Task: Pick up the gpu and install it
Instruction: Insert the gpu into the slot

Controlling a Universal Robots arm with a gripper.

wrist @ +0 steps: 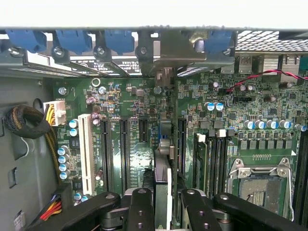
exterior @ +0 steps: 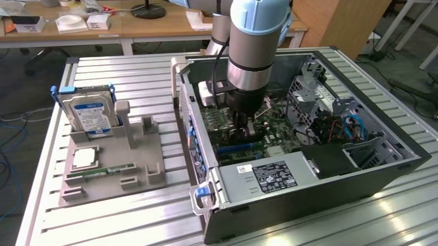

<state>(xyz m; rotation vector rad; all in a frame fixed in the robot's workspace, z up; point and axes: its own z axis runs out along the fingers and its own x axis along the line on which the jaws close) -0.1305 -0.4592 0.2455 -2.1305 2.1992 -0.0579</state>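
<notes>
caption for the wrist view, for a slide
Jaws grip the gpu edge-on over the motherboard inside the open pc case

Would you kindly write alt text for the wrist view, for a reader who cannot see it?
The gripper holds the gpu edge-on between its jaws, over the green motherboard and its black slots, inside a computer case.

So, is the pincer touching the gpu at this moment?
Touching. In the wrist view the gpu stands edge-on between the fingers of the pincer, which close against its sides.
</notes>
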